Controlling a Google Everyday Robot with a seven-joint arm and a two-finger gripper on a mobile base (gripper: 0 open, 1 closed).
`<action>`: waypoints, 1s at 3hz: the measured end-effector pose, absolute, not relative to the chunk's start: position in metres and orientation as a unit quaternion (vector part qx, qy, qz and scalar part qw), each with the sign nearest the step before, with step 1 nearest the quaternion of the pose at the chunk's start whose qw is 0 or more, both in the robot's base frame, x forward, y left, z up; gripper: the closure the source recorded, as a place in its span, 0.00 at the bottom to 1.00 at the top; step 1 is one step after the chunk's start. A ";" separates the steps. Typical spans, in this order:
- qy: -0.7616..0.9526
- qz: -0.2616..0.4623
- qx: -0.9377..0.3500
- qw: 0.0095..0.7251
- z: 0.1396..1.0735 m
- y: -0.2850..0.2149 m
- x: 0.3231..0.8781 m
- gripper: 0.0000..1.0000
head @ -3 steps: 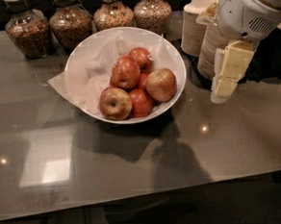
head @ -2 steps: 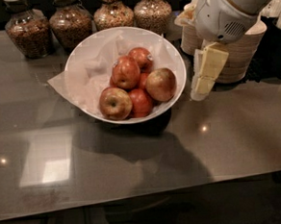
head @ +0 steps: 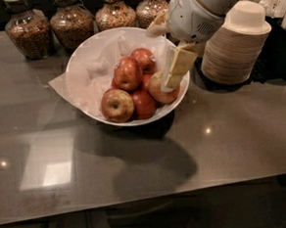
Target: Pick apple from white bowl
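Camera view. Gripper (head: pixel 175 69) low at the right side of the white bowl (head: pixel 76 66), right over a yellowish apple (head: pixel 158 91). Wide open, not holding anything. Put there, most likely, to reach down into the fruit. Big red apple (head: pixel 128 74) on top of the pile in the middle of the bowl, just left of the gripper, easy to get at. Soft crumpled paper (head: pixel 98 65) under the fruit, likely to stop bumps. Stacked paper bowls (head: pixel 229 51) close on the right, so little room that side.
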State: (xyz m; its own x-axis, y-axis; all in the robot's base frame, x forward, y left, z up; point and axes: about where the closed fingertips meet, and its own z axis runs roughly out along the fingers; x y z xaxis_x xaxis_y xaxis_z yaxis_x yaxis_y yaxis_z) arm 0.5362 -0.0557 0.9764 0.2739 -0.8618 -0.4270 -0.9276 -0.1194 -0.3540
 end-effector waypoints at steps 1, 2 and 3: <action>0.581 0.061 -0.758 0.292 0.976 -0.042 0.540 0.18; 0.554 0.066 -0.775 0.296 0.974 -0.027 0.545 0.19; 0.530 0.072 -0.791 0.295 0.969 -0.011 0.550 0.18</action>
State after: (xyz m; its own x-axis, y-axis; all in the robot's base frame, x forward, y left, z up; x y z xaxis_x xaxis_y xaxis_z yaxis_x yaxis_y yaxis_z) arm 0.5497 -0.0112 0.9692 0.4271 -0.7972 -0.4268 -0.8819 -0.2630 -0.3913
